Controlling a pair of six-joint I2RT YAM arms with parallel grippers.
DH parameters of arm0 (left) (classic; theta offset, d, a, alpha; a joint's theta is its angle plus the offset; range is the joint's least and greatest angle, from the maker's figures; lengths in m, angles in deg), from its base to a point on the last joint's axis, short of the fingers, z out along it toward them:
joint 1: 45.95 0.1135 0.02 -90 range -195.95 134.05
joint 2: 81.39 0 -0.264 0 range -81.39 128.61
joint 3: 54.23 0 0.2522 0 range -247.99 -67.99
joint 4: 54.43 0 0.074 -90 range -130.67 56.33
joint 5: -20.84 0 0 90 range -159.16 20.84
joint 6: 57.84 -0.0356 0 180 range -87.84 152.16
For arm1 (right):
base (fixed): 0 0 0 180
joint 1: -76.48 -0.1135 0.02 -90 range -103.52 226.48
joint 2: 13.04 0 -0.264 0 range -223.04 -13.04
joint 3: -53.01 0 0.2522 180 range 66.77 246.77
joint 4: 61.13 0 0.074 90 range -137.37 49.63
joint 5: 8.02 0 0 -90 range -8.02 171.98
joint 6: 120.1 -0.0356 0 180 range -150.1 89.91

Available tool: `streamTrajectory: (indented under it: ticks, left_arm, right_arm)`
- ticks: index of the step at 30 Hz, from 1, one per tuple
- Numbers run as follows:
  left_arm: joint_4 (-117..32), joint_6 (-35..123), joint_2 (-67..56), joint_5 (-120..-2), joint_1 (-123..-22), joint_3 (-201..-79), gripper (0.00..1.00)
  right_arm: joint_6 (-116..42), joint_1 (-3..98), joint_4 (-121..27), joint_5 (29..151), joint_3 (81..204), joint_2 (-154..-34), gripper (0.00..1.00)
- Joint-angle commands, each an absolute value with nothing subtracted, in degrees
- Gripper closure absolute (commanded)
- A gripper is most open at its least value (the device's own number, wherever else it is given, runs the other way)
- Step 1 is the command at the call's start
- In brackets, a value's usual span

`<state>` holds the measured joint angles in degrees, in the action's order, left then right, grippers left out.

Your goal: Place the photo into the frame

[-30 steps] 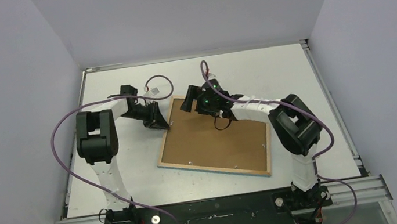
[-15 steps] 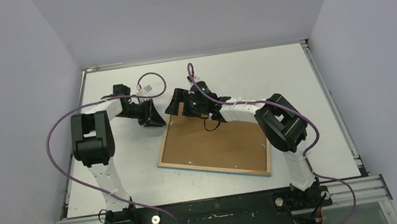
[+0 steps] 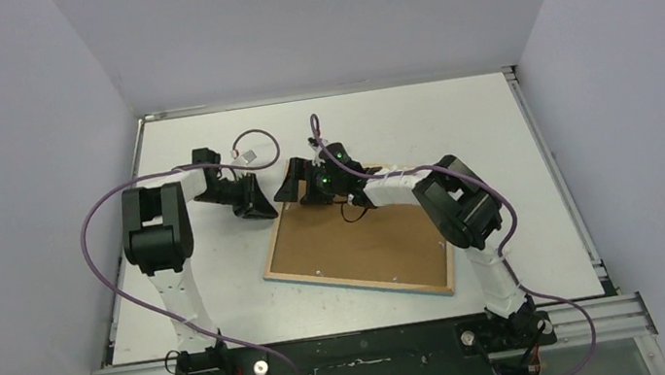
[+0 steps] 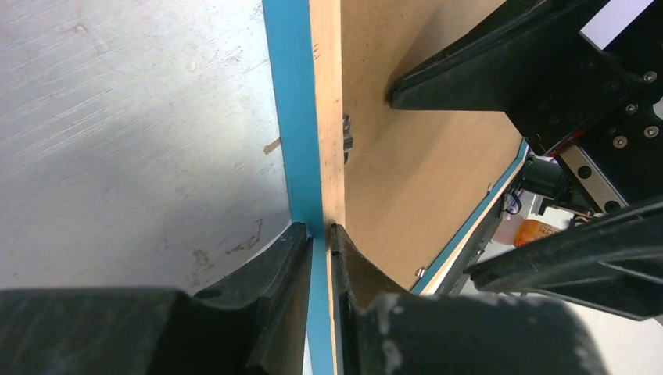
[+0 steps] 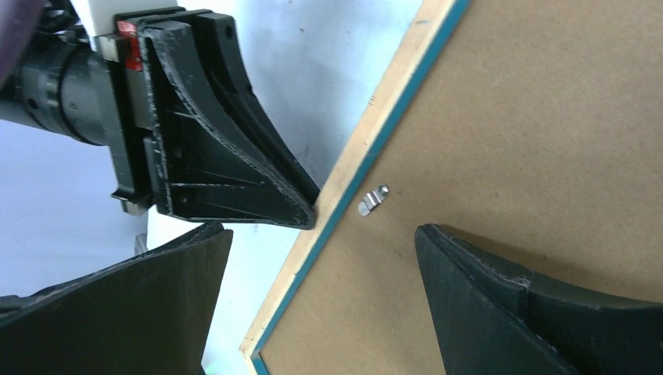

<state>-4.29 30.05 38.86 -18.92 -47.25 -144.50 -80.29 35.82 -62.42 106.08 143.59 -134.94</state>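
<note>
The frame [image 3: 359, 282] lies face down on the table, wooden reverse up, with a brown backing board [image 3: 365, 237] set in it. My left gripper [image 3: 263, 207] is shut on the frame's left edge near its middle. In the left wrist view its fingers [image 4: 319, 229] pinch the blue and wood rail [image 4: 301, 117]. My right gripper [image 3: 294, 185] hangs open over that same part of the edge; its jaws [image 5: 322, 230] straddle the rail [image 5: 375, 117] without touching it. The photo is out of view.
A small metal tab [image 5: 373, 200] sits on the backing board [image 5: 532, 141] just inside the rail. More tabs [image 3: 320, 272] dot the board's near edge. White table [image 3: 457, 121] lies around the frame. Grey walls close in the left, right and far sides.
My right gripper has swung left, from over the board's far part to the middle of the frame's left edge beside the left gripper. The left gripper stays on the rail, shifted a little left.
</note>
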Motion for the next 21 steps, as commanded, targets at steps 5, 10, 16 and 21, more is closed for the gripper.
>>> streamTrajectory:
  ticks: [5,10,16,21]
  left_arm:
    - [-5.8,29.0,40.3,-19.0,-47.5,-144.7,0.93]
    - [-6.1,29.2,40.7,-19.1,-47.7,-144.0,0.95]
    - [-6.0,29.1,40.5,-18.9,-47.8,-144.0,0.97]
    - [-5.8,28.9,40.5,-18.6,-48.0,-144.0,0.98]
  right_arm:
    - [-80.2,35.1,-67.7,110.3,146.1,-136.8,0.07]
    - [-80.6,34.8,-67.6,111.6,147.4,-138.7,0.07]
    - [-80.7,34.5,-67.3,111.2,148.5,-140.0,0.08]
    - [-81.2,34.5,-67.4,111.1,149.0,-140.6,0.08]
